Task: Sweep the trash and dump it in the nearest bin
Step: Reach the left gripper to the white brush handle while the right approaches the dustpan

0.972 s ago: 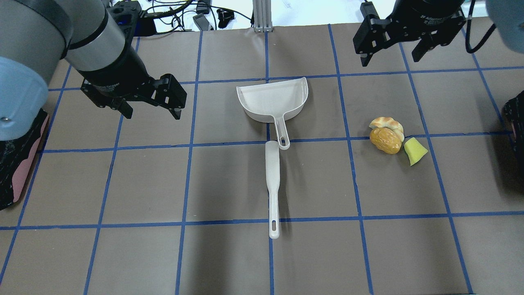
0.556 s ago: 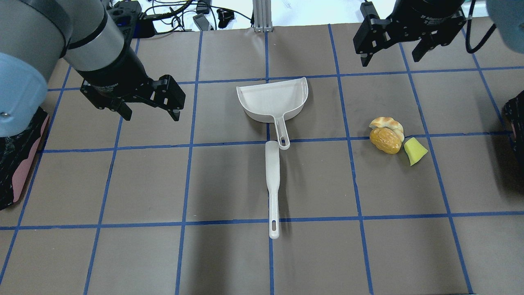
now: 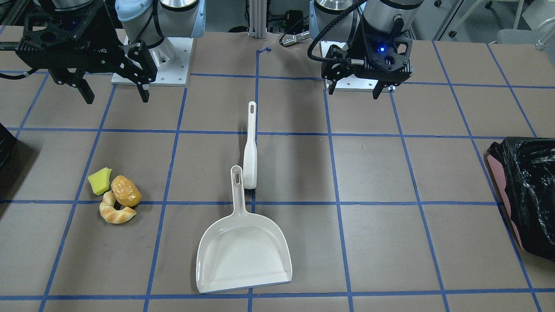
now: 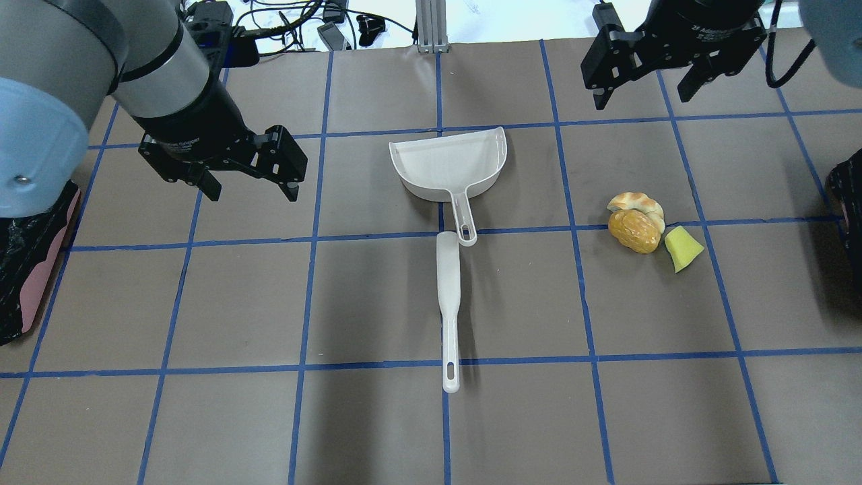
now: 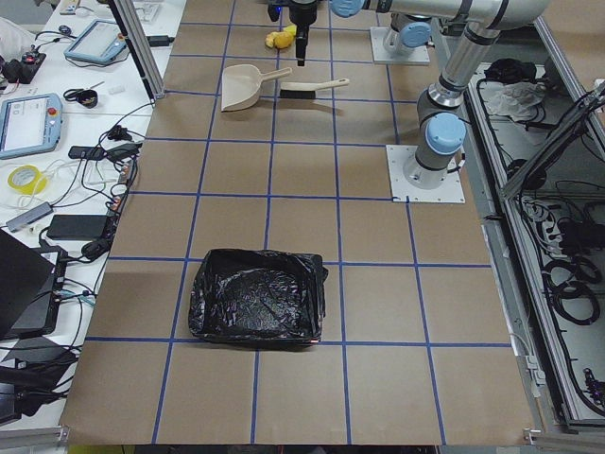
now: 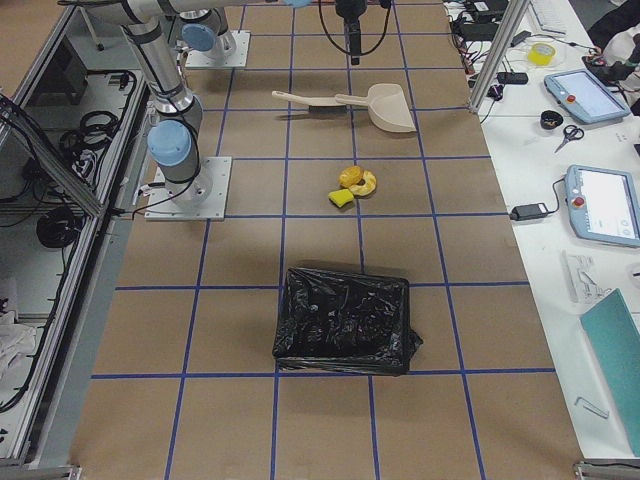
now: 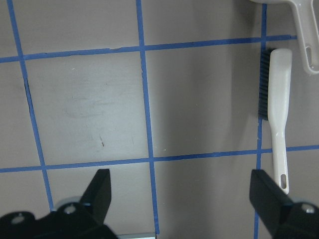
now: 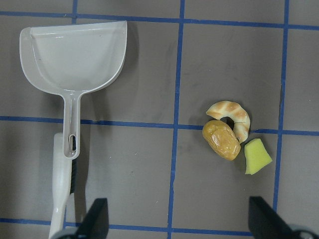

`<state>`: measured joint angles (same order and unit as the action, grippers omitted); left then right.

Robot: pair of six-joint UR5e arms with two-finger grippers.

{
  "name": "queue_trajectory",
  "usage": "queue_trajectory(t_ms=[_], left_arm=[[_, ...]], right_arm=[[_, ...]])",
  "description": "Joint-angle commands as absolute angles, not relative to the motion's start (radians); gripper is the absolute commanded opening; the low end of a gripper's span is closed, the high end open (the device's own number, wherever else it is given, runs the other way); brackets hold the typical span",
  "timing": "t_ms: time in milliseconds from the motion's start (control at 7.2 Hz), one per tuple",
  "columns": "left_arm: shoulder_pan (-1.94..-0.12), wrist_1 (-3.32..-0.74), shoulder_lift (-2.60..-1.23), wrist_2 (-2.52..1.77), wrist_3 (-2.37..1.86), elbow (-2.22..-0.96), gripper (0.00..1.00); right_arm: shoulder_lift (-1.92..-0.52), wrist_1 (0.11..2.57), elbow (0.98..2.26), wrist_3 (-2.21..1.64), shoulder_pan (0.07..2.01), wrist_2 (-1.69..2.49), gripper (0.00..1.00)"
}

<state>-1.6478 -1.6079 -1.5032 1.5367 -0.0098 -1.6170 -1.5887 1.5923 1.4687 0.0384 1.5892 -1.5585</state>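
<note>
The trash lies together right of centre: a croissant [image 4: 636, 201], a brown roll [image 4: 634, 231] and a yellow-green wedge [image 4: 683, 248], also in the right wrist view [image 8: 222, 139]. A white dustpan [image 4: 451, 164] and a white brush [image 4: 448, 296] lie mid-table, the dustpan's handle end meeting the brush's head. My left gripper [image 4: 246, 190] hovers open and empty left of the dustpan. My right gripper [image 4: 644, 94] hovers open and empty beyond the trash. The black bin's ridged edge [image 4: 847, 195] shows at the right border.
A pink bin lined with a black bag [image 4: 27, 269] stands at the table's left edge. The brown table [image 4: 377, 417] carries a grid of blue tape. Cables and devices lie beyond the far edge.
My left arm has shifted very slightly, its gripper still open. The right arm, dustpan, brush and trash have not moved.
</note>
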Motion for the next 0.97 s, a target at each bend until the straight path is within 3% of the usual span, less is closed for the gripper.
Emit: queue_trajectory(t_ms=[0,417,833], left_arm=[[-1.660,-1.597,-1.525,1.484,-0.031,-1.647,1.00],[-1.825,-1.512,-1.549,1.482,-0.209,-1.696,1.00],[-2.021,-1.325,-1.601,1.482,-0.349,-1.859,1.00]], right_arm=[[-1.591,1.592,1.468,0.038,1.589,-1.559,1.00],[-1.591,1.592,1.468,0.038,1.589,-1.559,1.00],[-1.592,1.592,1.468,0.035,1.588,-1.562,1.00]])
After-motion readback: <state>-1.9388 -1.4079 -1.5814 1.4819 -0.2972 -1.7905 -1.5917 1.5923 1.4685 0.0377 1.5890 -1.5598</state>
